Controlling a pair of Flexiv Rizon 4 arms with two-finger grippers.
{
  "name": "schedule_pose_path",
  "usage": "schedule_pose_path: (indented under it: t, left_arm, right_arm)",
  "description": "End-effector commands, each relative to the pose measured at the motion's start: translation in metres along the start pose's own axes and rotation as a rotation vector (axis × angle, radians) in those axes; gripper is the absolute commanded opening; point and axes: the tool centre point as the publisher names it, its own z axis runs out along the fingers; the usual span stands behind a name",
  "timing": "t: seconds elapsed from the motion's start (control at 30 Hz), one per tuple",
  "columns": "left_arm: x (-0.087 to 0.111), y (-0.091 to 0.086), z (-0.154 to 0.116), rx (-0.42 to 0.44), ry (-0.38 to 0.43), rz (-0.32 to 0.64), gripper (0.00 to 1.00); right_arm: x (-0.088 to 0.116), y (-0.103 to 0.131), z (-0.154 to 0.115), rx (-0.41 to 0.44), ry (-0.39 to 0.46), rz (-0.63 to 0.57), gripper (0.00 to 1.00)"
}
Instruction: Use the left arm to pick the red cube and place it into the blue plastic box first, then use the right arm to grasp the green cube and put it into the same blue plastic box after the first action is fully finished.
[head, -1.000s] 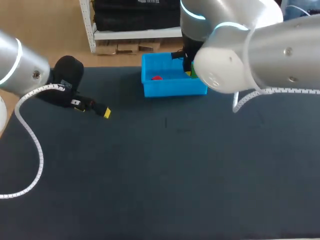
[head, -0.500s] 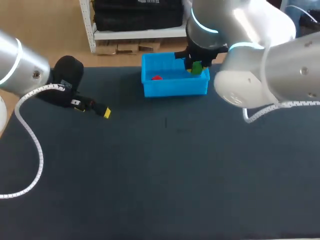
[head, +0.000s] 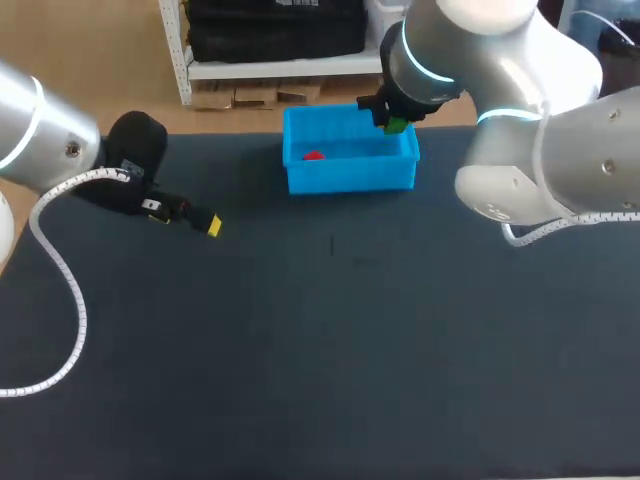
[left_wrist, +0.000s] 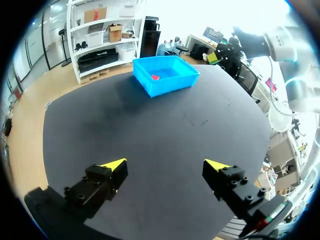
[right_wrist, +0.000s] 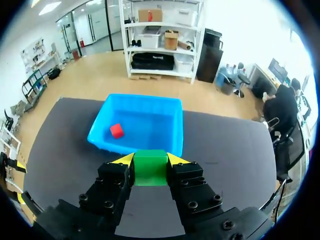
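Note:
The blue plastic box (head: 350, 178) stands at the table's far middle, with the red cube (head: 314, 155) lying inside it toward its left. Both show in the right wrist view, the blue box (right_wrist: 102, 135) ahead of the fingers and the red cube (right_wrist: 117, 130) in it. My right gripper (head: 396, 124) hangs above the box's right rear corner, shut on the green cube (right_wrist: 150, 167), which sits between its yellow tips. My left gripper (head: 205, 222) hangs above the table's left, open and empty (left_wrist: 165, 163); from its wrist the box (left_wrist: 172, 82) lies far ahead.
The dark table top (head: 330, 340) stretches bare in front of the box and between the arms. My right arm's bulky elbow (head: 520, 190) hangs over the table's right rear part. A white cable (head: 60, 270) loops from the left arm.
My right arm has swung back and right with the green cube, uncovering the box's right end. The left arm has kept still.

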Motion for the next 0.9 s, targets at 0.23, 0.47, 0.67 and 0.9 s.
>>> schedule_pose_path:
  t: [0.23, 0.47, 0.67, 0.9]
  left_arm:
    - [0.000, 0.001, 0.001, 0.004, -0.003, 0.002, 1.00]
    - [0.000, 0.001, 0.001, 0.004, -0.003, 0.002, 1.00]
    - [0.000, 0.001, 0.001, 0.004, -0.003, 0.002, 1.00]
    - [0.000, 0.001, 0.001, 0.004, -0.003, 0.002, 1.00]
  right_arm:
    - [-0.018, -0.007, 0.038, -0.022, 0.009, 0.008, 0.00]
    - [-0.025, -0.011, 0.063, -0.039, 0.044, 0.009, 0.00]
    - [-0.031, -0.009, 0.080, -0.054, 0.062, 0.006, 0.00]
    - [-0.032, -0.007, 0.098, -0.075, 0.094, 0.007, 0.00]
